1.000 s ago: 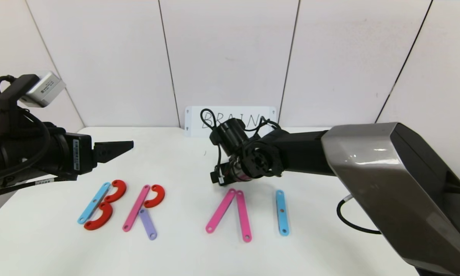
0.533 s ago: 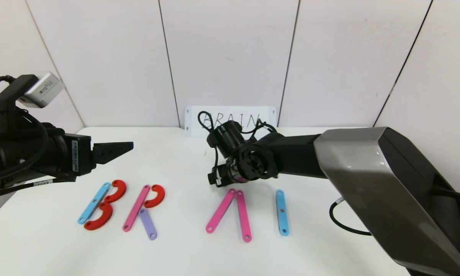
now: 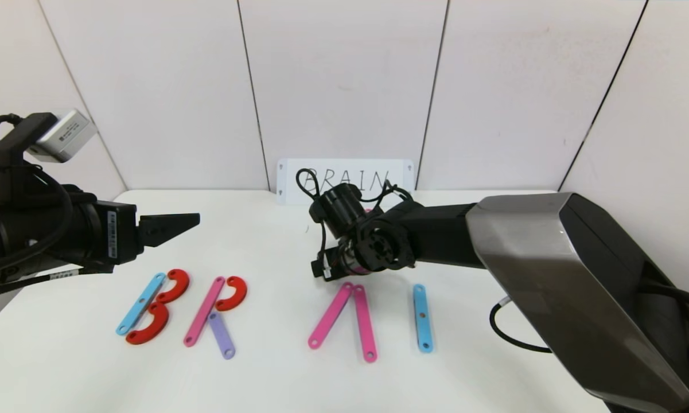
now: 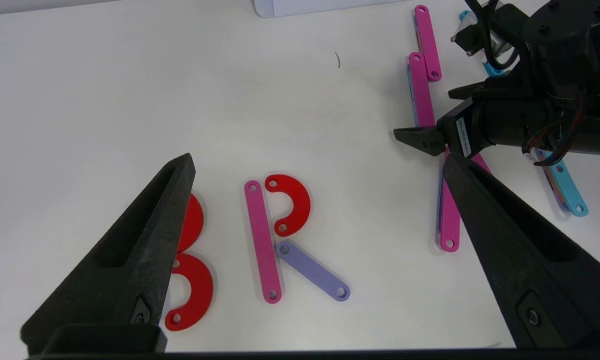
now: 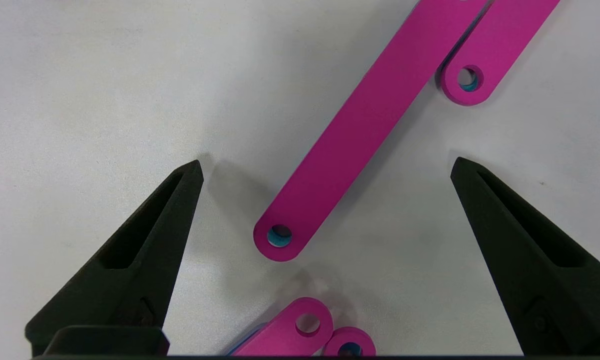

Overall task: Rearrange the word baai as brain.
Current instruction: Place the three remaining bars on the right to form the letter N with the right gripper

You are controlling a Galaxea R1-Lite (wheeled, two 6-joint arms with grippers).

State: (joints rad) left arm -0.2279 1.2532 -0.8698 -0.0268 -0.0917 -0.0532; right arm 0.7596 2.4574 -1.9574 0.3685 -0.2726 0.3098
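The right arm reaches in from the right across the tabletop [image 3: 275,373], forearm nearly level, wrist bent so the right gripper [image 5: 324,167] points down at the surface just behind the letters. Its jaws stand wide apart, holding nothing. In the right wrist view a loose pink strip [image 5: 364,125] lies flat between the two tips, one holed end nearest the middle of the gap, neither tip touching it. Another pink strip end [image 5: 472,75] sits just beside it.

The left arm hangs at the left edge, stretched level above the tabletop, the left gripper [image 4: 319,165] pointing toward the middle, jaws spread wide and empty.

The word lies in a row along the near part of the tabletop. At the left, the B [image 3: 152,307]: a light-blue strip with two red arcs. Next, the R [image 3: 215,315]: a pink strip, a red arc, a purple leg. Then two pink strips meeting at the top, the A [image 3: 347,315], right below the right wrist. Last, a light-blue strip standing alone, the I [image 3: 422,317].

The white card [image 3: 344,178] with BRAIN written on it leans against the back wall, partly behind the right wrist.
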